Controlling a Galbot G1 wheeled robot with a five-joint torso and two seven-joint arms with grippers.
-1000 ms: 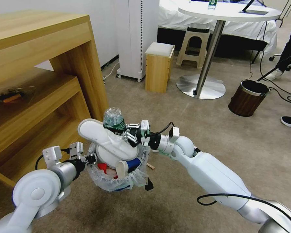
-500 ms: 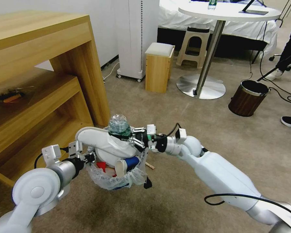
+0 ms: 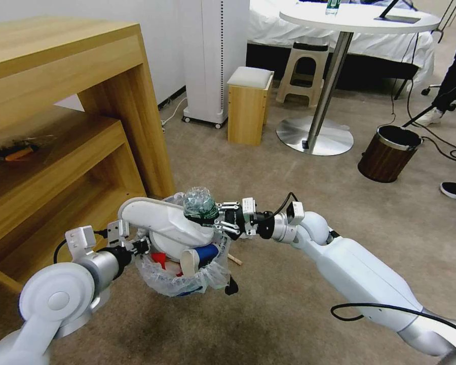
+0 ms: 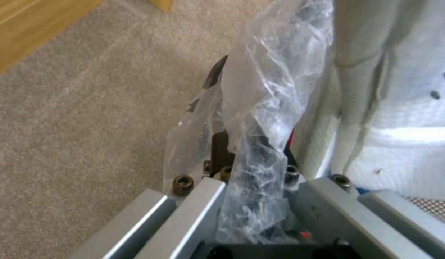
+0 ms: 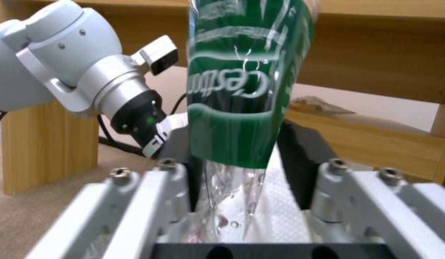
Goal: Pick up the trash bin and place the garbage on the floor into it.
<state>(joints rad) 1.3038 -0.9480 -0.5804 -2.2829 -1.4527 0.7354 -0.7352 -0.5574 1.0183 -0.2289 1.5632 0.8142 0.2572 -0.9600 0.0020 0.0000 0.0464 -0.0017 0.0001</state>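
Our right gripper (image 3: 214,219) jaws pinch the light, crushable plastic bottle (image 3: 199,201) over the heaped trash bin (image 3: 182,276), whose thin, slippery bagged rim our left gripper (image 3: 143,247) clamps.

A carpeted bedroom: white-sheeted bed (image 3: 289,25), round pedestal table (image 3: 359,20), wooden desk (image 3: 61,76), plastic stool (image 3: 305,66).

The right pincer (image 3: 214,221) grips a plastic bottle (image 3: 200,203) above the trash bin (image 3: 182,279), whose rim the left pincer (image 3: 143,247) clamps.
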